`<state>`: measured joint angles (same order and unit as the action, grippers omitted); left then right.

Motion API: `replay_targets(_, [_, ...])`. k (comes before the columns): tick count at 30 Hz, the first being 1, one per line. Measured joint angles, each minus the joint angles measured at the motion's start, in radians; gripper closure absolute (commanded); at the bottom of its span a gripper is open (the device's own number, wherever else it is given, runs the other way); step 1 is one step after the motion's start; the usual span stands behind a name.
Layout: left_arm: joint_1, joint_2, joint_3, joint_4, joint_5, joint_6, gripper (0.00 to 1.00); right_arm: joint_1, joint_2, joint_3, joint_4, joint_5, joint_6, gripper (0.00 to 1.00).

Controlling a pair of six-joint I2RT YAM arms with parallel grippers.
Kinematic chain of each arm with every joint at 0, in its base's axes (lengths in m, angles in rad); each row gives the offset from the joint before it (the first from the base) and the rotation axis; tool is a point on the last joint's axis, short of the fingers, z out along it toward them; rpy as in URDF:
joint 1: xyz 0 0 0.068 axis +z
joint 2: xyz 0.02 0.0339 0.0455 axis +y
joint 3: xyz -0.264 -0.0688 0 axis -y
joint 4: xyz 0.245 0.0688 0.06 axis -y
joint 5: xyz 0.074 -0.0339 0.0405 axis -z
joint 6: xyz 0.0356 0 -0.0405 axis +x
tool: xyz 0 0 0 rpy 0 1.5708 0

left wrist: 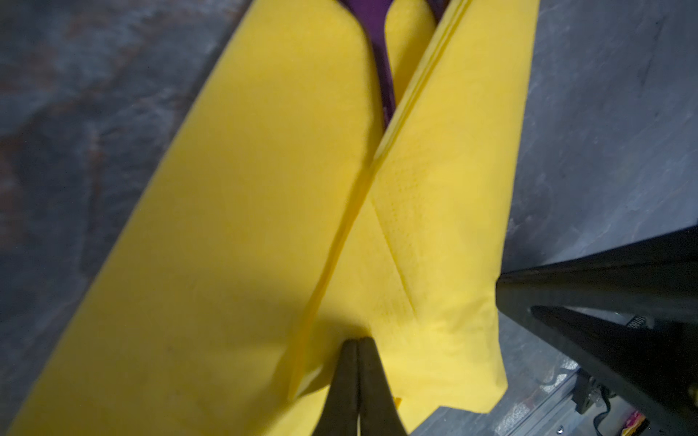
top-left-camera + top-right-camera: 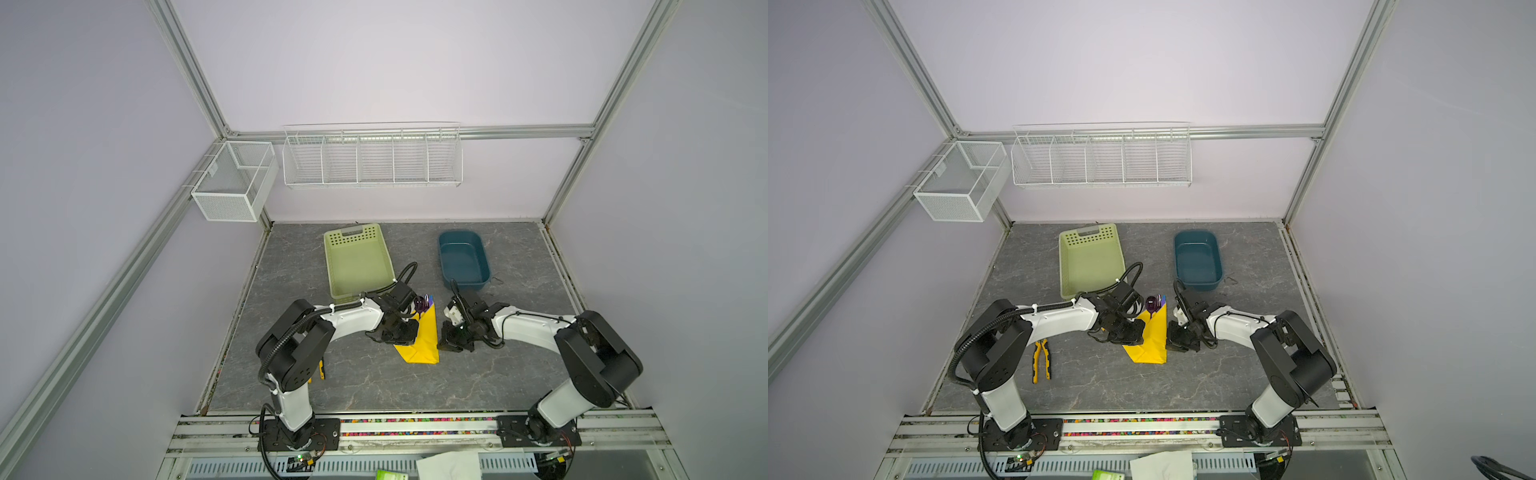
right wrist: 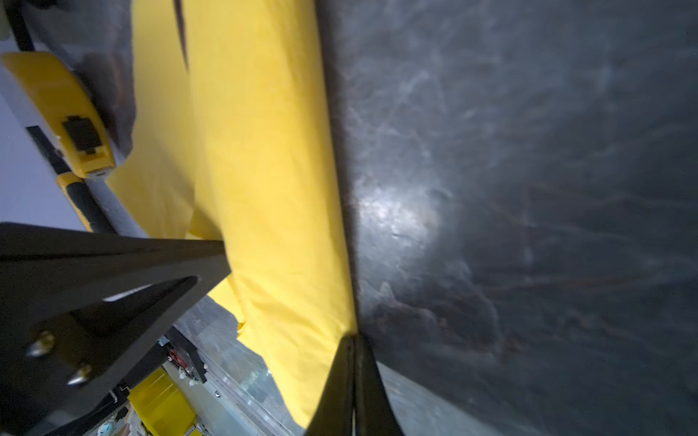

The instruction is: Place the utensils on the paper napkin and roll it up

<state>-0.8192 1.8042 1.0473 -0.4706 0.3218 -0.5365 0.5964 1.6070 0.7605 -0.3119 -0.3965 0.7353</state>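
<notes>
Here, in both top views, the napkin [image 2: 423, 343] lies folded into a narrow wedge at the centre of the desk [image 2: 374, 386]. The utensils [image 2: 424, 302] poke their purple heads out of its upper end. The left gripper [image 1: 357, 349], jaws together, touches its tip to the fold. The right gripper [image 3: 353, 341], jaws also together, meets the napkin's right edge.

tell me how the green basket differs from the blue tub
The green basket is rectangular with straight sides; the blue tub is rectangular with rounded corners. The basket has rows of holes in its far wall; the tub's walls are plain. The basket is longer than the tub. Both look empty and stand apart on the far half of the table.
</notes>
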Motion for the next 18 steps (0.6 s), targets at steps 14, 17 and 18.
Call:
replay_targets(14, [0.0,0.0,0.0,0.0,0.0,0.0,1.0,-0.003,-0.006,0.088,-0.027,0.002,-0.018,0.94])
replay_targets(17, [0.0,0.0,0.0,0.0,-0.001,0.0,1.0,-0.007,0.019,0.095,-0.019,0.0,-0.023,0.93])
replay_targets(18, [0.0,0.0,0.0,0.0,-0.001,0.0,1.0,-0.007,0.029,0.094,-0.021,0.0,-0.025,0.93])
